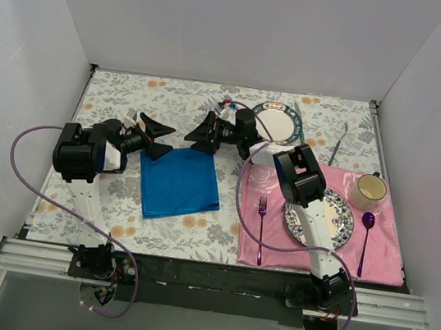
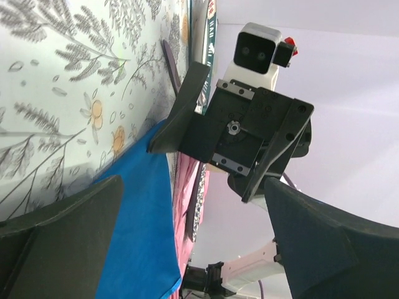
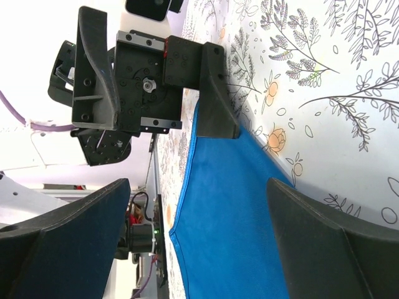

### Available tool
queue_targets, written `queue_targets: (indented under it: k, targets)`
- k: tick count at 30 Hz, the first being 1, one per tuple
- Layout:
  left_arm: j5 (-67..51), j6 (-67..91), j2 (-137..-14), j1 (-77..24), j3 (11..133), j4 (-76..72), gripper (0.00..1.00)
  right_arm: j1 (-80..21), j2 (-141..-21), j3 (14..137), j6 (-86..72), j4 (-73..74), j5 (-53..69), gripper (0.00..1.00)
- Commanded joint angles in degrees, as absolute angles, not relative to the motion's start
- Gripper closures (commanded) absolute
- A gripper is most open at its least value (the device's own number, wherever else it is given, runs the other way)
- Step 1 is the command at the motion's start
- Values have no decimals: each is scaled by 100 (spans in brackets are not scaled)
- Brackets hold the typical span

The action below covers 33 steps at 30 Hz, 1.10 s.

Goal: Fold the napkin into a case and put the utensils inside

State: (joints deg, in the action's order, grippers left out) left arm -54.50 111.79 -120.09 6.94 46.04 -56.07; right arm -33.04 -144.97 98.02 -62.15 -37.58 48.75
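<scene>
Since both arms are at the far edge of the napkin (image 1: 180, 185) with nothing pinched yet, I'd say this is the start of a fold. The left gripper (image 1: 164, 142) and the right gripper (image 1: 199, 132) both have their jaws spread wide and hold nothing. In the wrist views each one has a single finger tip resting on or right at a far corner of the cloth, with the other finger up in the air. The rest of the napkin runs out flat from the jaws toward the arm bases. To do this well, I'd slide the lower finger under the corner rather than press down on it, then close both grippers together so the edge comes up level. I'd keep the cloth lightly taut between the two pinches, because it looks soft and floppy and would probably sag or bunch if one side leads. Material-wise it's plain bright blue fabric, matte, roughly square and a bit skewed, with crisp edges. It lies on a floral tablecloth (image 1: 123, 92) that looks smooth, so dragging could shift the whole napkin. The fingers are black, hard and wedge-shaped.
</scene>
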Motion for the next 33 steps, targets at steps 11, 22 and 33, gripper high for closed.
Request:
queue_targets:
  k: [11, 22, 33]
  targets:
    - [-6231, 10345, -11259, 1459, 4104, -5044, 2, -3182, -14599, 9597, -5326, -2926, 4552, 1]
    - [-6434, 8772, -10239, 897, 5106, -3411, 2, -3296, -13677, 9713, -6205, -4324, 5291, 1]
    - [-5687, 9509, -11055, -281, 5555, -3673, 2, -3278, -12490, 7577, -6530, -4324, 5458, 1]
